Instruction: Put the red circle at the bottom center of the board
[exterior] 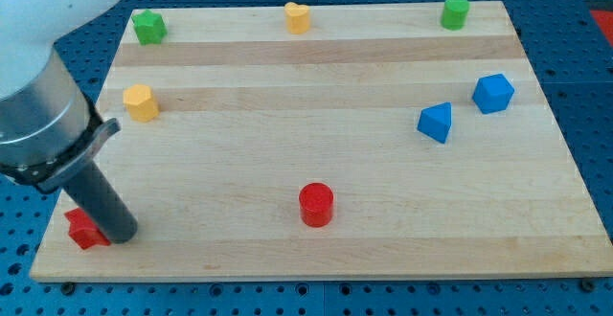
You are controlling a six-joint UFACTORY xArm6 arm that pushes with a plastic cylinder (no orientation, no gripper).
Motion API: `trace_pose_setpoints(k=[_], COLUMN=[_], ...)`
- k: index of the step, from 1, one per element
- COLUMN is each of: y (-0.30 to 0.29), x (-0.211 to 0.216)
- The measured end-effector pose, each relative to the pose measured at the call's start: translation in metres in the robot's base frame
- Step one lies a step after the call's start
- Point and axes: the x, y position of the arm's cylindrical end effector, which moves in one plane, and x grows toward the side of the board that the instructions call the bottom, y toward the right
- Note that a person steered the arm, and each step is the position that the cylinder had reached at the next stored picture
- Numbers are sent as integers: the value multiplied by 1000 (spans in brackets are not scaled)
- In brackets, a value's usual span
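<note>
My tip sits down at the board's bottom left corner, the dark rod slanting up and toward the view's left into the grey and white arm body that fills the top left of the view. The rod has no jaws and grips nothing; its lower end rests against the right side of a small red block whose shape I cannot make out, partly hidden by the rod.

Moving upward along the left edge, a yellow block lies about halfway up, and a green block sits in the top left corner. A yellow heart-shaped block lies near the middle of the top edge.

The red circle stands near the middle of the bottom edge, a little in from it, well apart from my tip and from every other block. It is a short cylinder standing on its flat end, axis upright, so it points no particular way across the board.

Further right, a blue triangular block and a blue cube-like block lie near each other toward the right edge, around mid-height. A green cylinder stands at the top edge near the right corner.
</note>
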Motion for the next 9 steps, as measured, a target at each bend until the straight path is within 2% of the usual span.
trace_pose_setpoints(k=[1, 3, 4, 5, 8, 9], y=[-4, 42, 46, 73, 204, 228], x=[0, -33, -50, -55, -61, -56])
